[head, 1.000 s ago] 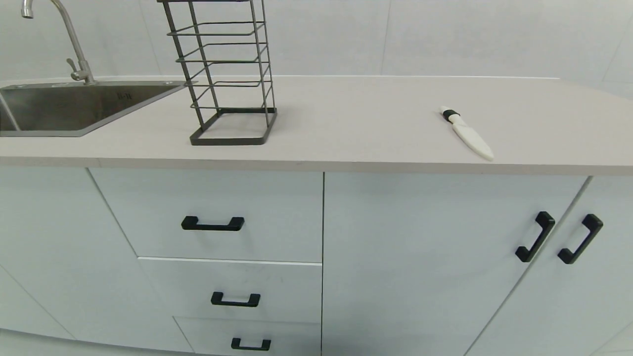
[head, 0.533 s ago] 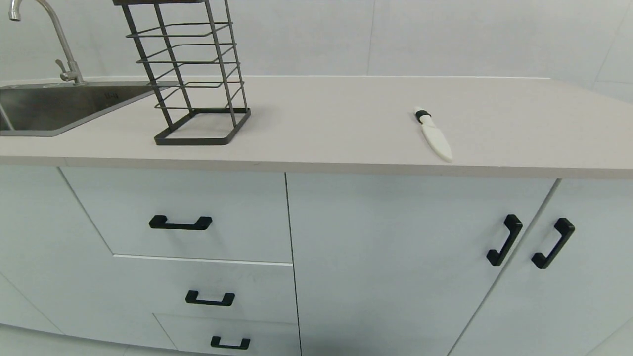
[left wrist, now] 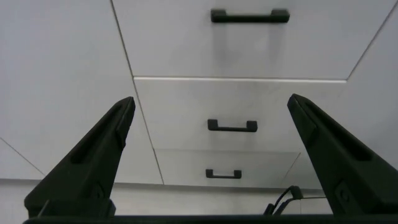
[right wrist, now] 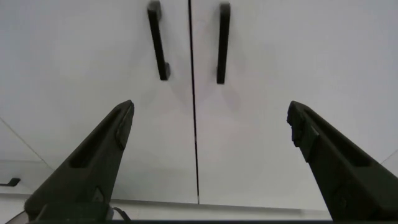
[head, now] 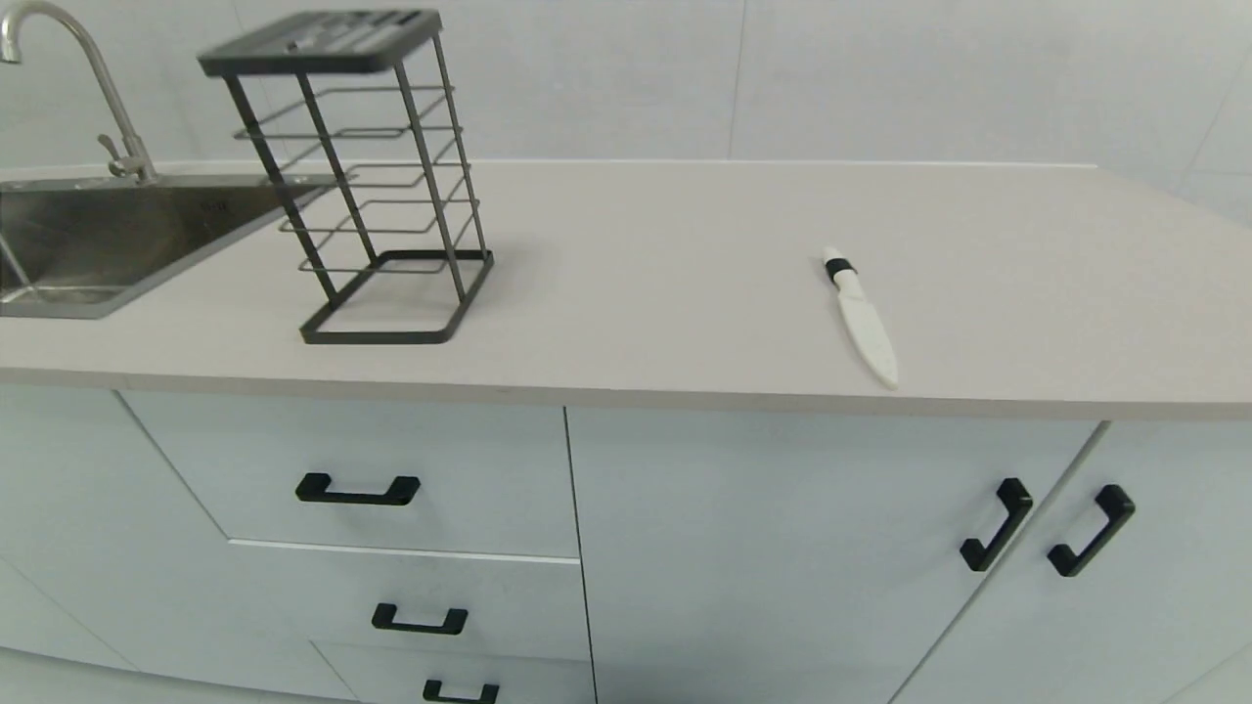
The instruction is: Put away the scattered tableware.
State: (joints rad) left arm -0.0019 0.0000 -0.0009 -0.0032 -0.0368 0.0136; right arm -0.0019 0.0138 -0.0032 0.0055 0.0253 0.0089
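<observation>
Knife [head: 861, 318] flat on counter [head: 665, 235], right of wire rack [head: 377, 186] | left gripper [left wrist: 211, 102] wide open, empty | right gripper [right wrist: 210, 106] wide open, empty

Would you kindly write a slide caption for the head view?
White knife lying near the countertop's front edge, right of a black wire rack beside the sink.

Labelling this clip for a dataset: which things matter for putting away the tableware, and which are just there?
Job: white knife, lying on the counter near its front edge; black wire rack with slotted top, probably where it goes.
Just there: sink; faucet; drawers; cabinet doors.
</observation>
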